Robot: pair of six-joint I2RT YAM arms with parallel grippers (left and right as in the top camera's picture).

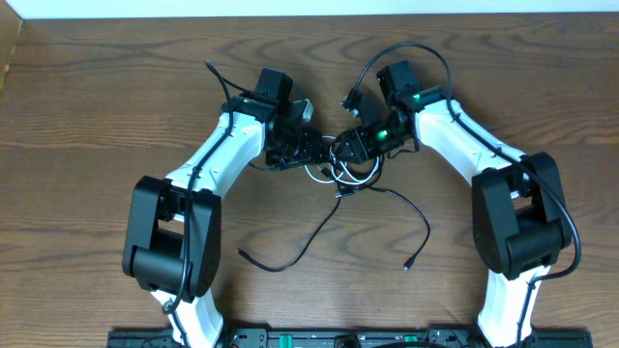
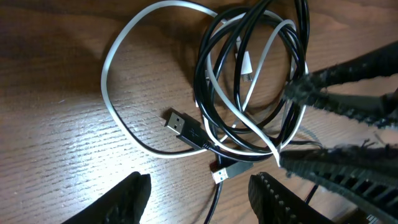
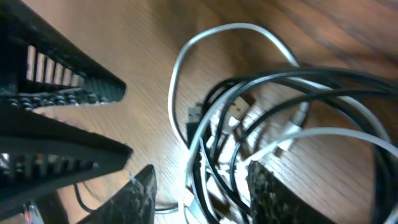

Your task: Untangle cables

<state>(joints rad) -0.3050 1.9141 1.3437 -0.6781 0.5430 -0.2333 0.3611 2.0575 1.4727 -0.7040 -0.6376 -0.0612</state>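
The cables lie in one tangle (image 1: 346, 172) at the table's middle, between both grippers. In the left wrist view a white cable (image 2: 112, 106) loops out to the left of coiled black cables (image 2: 208, 62), and a USB plug (image 2: 177, 121) lies beside them. My left gripper (image 2: 202, 202) is open, with a black cord and a second plug (image 2: 222, 174) just ahead of its jaws. My right gripper (image 3: 205, 196) is open, its jaws standing either side of several black and white strands (image 3: 323, 78). Two black cable tails (image 1: 309, 242) (image 1: 418, 217) trail toward the front.
Both grippers (image 1: 319, 155) (image 1: 343, 150) stand nearly tip to tip over the tangle. Thick black arm cords arch at the back (image 1: 416, 48) (image 1: 218, 77). The table's far edge (image 1: 309, 14) runs along the top. The arm bases (image 1: 169, 242) (image 1: 522, 222) flank the front.
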